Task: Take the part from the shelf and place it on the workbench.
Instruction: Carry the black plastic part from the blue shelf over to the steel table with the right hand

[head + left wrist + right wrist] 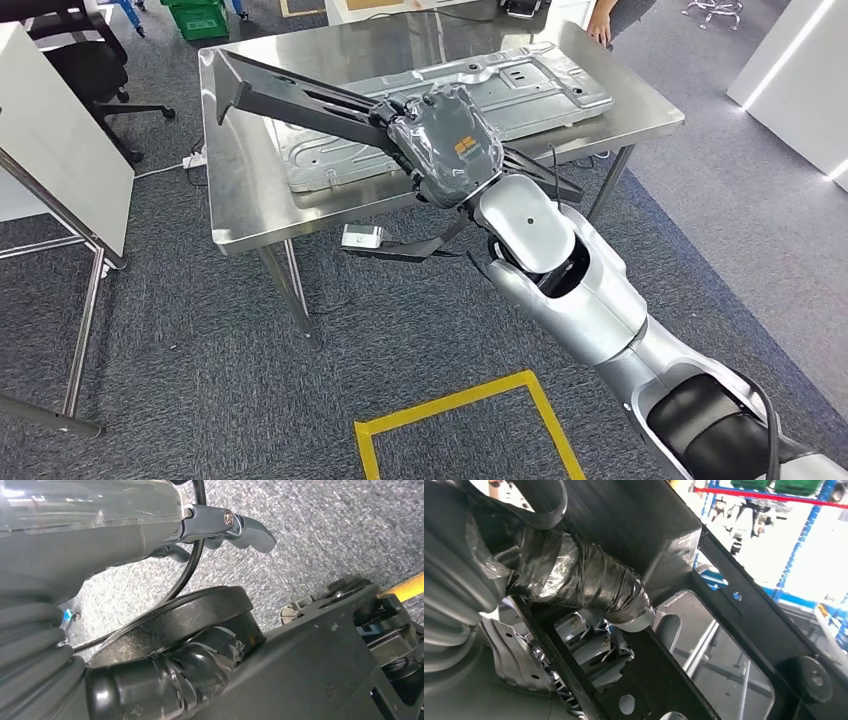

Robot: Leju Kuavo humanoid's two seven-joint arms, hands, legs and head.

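Observation:
My right hand [450, 145] grips a long black metal frame part [290, 95] near its middle and holds it tilted above the front of the steel workbench [240, 200]. The part's far end reaches over the bench's left corner, and its near end hangs past the front edge. A silvery stamped panel [520, 90] lies on the bench under the part. In the right wrist view the taped thumb [589, 585] presses on the black frame part [744, 615]. My left hand [100, 530] hangs over the carpet with its fingers [245, 530] loose, holding nothing.
A white table [60, 150] on metal legs stands at the left, with a black chair [80, 50] and a green crate [197, 17] behind. A yellow tape square [460, 410] marks the carpet. A person's hand [600, 30] rests at the bench's far edge.

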